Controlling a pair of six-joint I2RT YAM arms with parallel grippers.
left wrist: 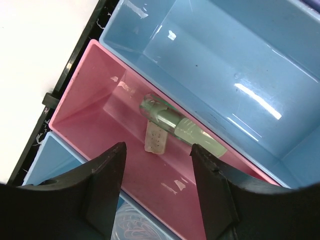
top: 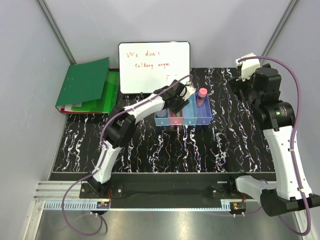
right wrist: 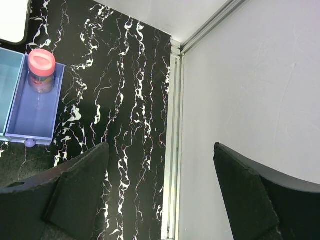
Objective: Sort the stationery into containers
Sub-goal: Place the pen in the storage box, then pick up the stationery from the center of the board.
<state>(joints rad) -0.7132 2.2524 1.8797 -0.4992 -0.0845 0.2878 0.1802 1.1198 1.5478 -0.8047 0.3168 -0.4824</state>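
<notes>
Poster: Marker drop looks done from where we sit. Our left gripper (left wrist: pixel 158 150) hangs over the pink bin (left wrist: pixel 90 95) with its jaws apart and nothing between them. The pale green marker (left wrist: pixel 182 131) lies on the bin floor, along the wall shared with the light blue bin (left wrist: pixel 225 75). A small clear bit (left wrist: pixel 155 141) sits just beside it. How do we get out of there cleanly?

Reply: We'd go straight up first, with no sideways swing until both fingertips are above the rims. The fingers sit low, close to the pink bin's walls. The four bins are joined and look light, so one snag on a divider probably drags the whole row. We'd also hold the jaws at this width, since going wider only brings them nearer the walls.

Poster: And the other arm?

Reply: Our right gripper (right wrist: pixel 160 150) is wide open and empty, parked well off over the table's right edge, so no clash there. The pink-capped bottle (right wrist: pixel 41 67) stands upright in the purple-blue bin (right wrist: pixel 20 125) with nothing touching it. From the top view we can't spot loose stationery on the black marbled table (top: pixel 165 150), but small pieces may hide behind the left arm. We'd look again once that arm is up.
</notes>
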